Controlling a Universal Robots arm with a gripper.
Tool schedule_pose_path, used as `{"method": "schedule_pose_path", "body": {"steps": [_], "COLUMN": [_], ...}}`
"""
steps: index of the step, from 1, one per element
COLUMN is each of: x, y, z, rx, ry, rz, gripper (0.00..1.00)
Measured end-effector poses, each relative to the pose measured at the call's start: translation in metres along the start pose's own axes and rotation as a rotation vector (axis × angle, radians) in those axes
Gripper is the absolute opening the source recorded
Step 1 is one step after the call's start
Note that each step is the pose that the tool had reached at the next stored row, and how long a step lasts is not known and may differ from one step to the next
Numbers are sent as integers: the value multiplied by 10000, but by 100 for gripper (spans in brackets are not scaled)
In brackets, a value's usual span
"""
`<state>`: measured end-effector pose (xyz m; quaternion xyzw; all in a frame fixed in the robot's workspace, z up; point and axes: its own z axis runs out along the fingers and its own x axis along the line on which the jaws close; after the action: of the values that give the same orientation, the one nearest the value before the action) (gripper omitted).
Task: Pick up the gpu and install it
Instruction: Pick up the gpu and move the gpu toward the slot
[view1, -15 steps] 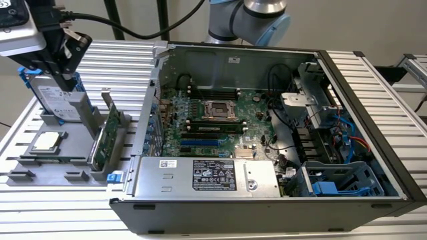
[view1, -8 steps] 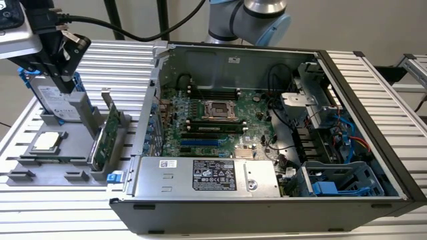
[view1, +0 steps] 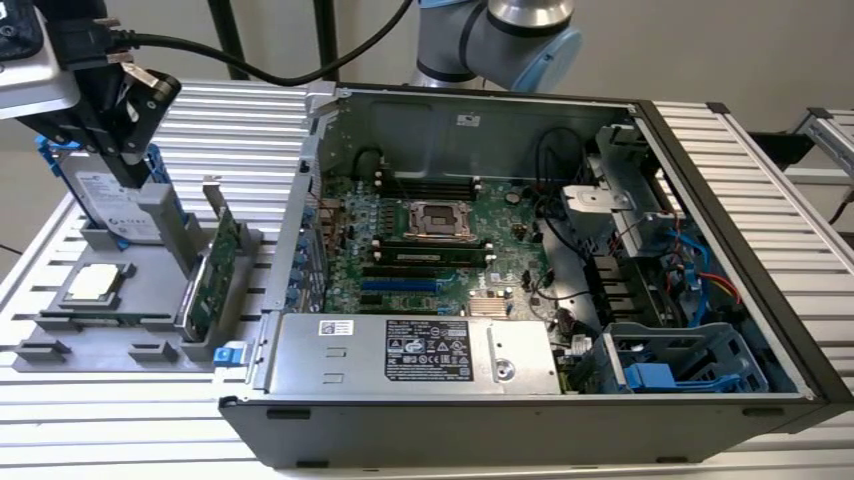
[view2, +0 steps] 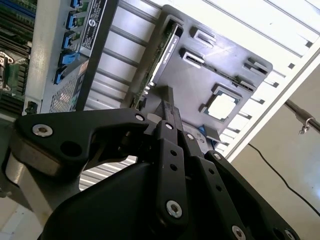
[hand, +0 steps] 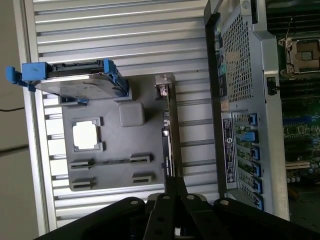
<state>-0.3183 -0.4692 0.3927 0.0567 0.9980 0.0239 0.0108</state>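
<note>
The graphics card (view1: 214, 268) stood on edge in a slot along the holder's (view1: 80, 345) edge nearest the computer case (view1: 534, 440), untouched. The gripper (hand: 174, 182) hung above the holder, jaws seemingly together and empty. Lowered like that, they would likely strike the card's top edge, tilting it or knocking the neighbouring hard drive (view1: 107, 200).

On the slatted table (view1: 254, 120) we see an open computer case (view1: 441, 125) at the exterior view's right, motherboard (view1: 441, 250) exposed. At that view's left a gray tray (view1: 140, 300) holds an upright blue-framed hard drive (view1: 104, 205) and a flat square CPU chip (view1: 96, 283).
</note>
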Motion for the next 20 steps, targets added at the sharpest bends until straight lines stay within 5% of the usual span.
{"method": "schedule_pose_path", "body": {"steps": [9,10,20], "x": [0,0,0], "y": [0,0,-1], "z": [0,0,0], "rx": [0,0,2], "ry": [-1,-1,-2], "rz": [11,13,57], "gripper": [0,100,100]}}
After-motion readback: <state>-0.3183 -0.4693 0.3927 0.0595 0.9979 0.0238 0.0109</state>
